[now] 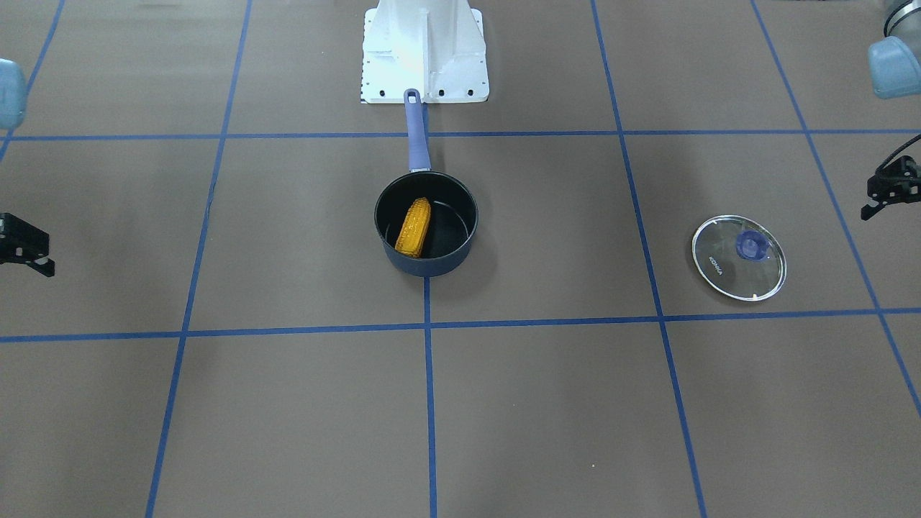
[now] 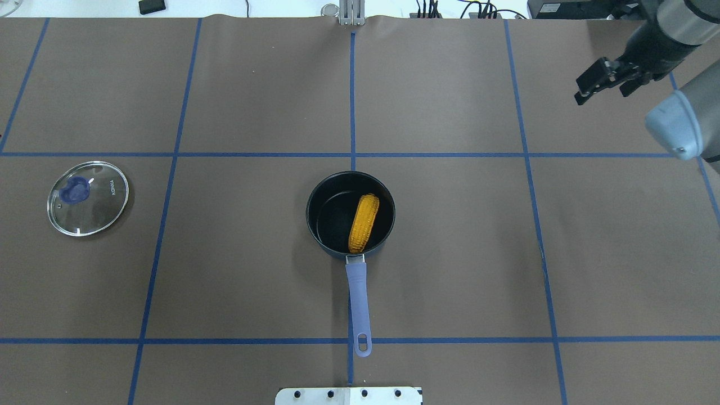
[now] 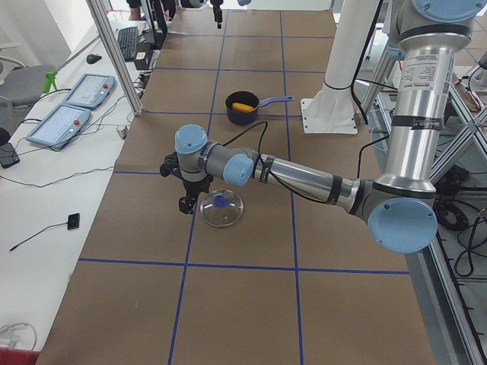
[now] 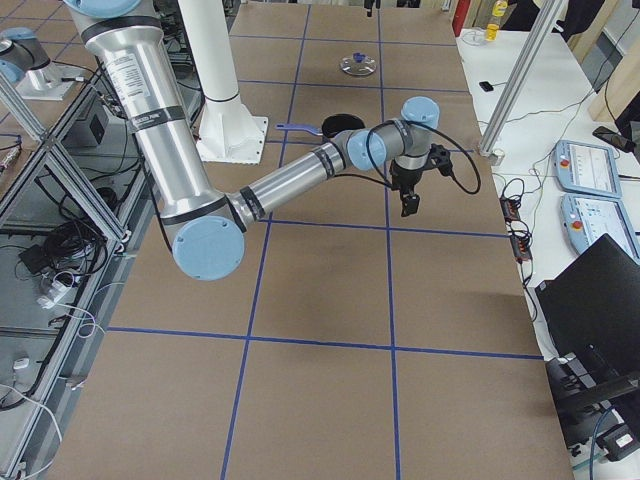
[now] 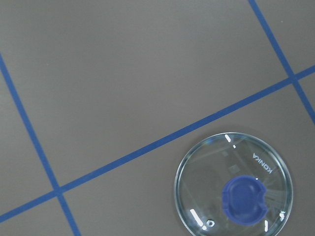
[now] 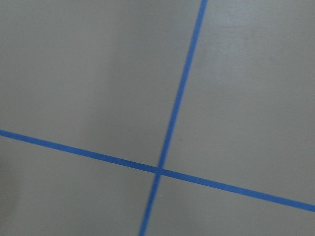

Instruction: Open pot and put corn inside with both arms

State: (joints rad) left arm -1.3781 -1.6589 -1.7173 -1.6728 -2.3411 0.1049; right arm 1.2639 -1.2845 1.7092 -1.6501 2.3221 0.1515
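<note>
Sitting at the centre of the tabletop [image 2: 450, 281], lidless, handle [image 2: 358, 292] toward the robot's edge: pot [image 2: 332, 222], rigid, probably light, best taken by that handle. Lying inside it: corn [image 2: 364, 223], glossy, likely slippery, best pinched mid-cob. Reads clearly overhead: right claw [image 2: 599, 97], spread apart, empty, near the far right corner. Cannot tell for left claw [image 1: 888, 188], cropped front-on.

The left arm [image 3: 304, 176] is sharply bent at the elbow, out to its own side. The left gripper [image 3: 186, 204] points down, and its jaws cannot be made out. The right arm [image 4: 300, 175] reaches far out the other way, with the right gripper [image 2: 602, 84] hanging empty and its fingers apart.
</note>
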